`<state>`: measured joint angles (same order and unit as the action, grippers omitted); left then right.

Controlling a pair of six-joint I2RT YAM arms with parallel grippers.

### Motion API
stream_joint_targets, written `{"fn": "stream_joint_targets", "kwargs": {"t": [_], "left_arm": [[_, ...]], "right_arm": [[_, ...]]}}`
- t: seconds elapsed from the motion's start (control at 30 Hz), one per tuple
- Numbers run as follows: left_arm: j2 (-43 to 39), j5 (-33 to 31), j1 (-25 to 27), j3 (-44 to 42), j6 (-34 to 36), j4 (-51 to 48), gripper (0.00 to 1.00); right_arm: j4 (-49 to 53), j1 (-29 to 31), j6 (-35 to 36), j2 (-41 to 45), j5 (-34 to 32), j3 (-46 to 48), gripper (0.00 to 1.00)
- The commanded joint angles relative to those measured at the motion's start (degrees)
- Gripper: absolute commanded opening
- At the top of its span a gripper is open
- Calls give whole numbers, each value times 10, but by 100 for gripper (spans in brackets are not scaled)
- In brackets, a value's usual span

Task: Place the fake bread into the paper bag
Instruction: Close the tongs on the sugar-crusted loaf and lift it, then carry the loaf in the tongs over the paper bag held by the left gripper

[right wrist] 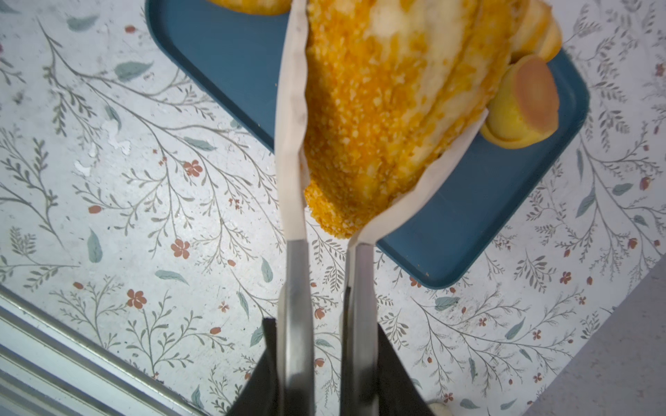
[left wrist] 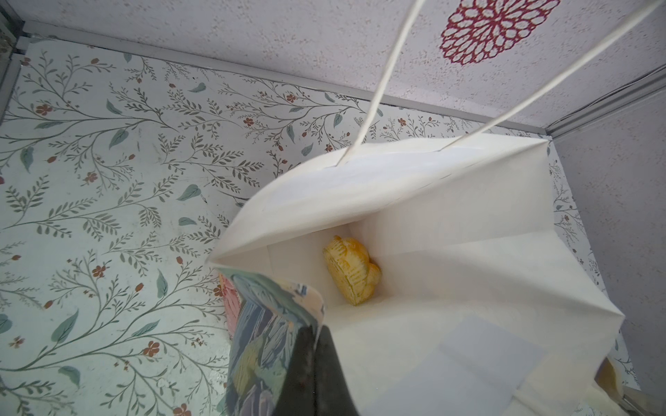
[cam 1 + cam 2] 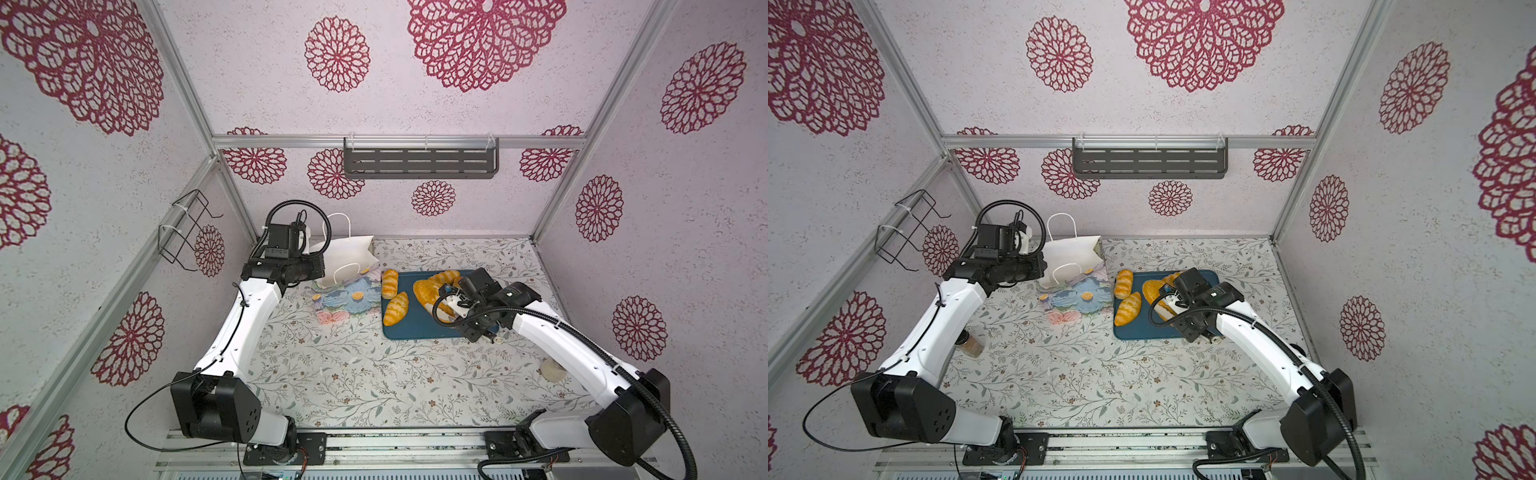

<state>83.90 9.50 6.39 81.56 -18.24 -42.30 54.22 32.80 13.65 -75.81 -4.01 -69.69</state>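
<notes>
Your left gripper (image 2: 317, 345) sits closest, jaws pressed together on the paper bag's (image 2: 432, 201) rim, with the mouth open. One small bread (image 2: 351, 268) lies at the bottom. Rightward, striped rolls (image 3: 396, 308) lie on the tray (image 3: 415, 330). Your right gripper (image 1: 326, 371) squeezes the tongs (image 1: 293, 126), whose tips pinch the big loaf (image 1: 378, 108) by its sides. It looks light, crumb-coated and likely slippery, so grip it across the broad middle.

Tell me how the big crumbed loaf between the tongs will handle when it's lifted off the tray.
The loaf looks big against the blades of the tongs, so it may tip or twist. Its crumbly crust looks rough, so it probably gives good grip. Being rounded, it could roll on the tray if it slips.
</notes>
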Motion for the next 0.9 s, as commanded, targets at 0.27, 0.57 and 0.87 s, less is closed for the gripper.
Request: {"fn": "stream_joint_targets", "kwargs": {"t": [0.27,0.57,0.87], "left_arm": [[-27,3,4,-2,-5,-6,0],[-23,17,-10,0,-8,-5,0],[-19,25,-21,-4,-8,-3,0]], "right_arm": [[-112,3,-59,73,26,-3,15],[-175,3,-81,86,55,-34,15],[-221,3,-86,68,71,-69,14]]}}
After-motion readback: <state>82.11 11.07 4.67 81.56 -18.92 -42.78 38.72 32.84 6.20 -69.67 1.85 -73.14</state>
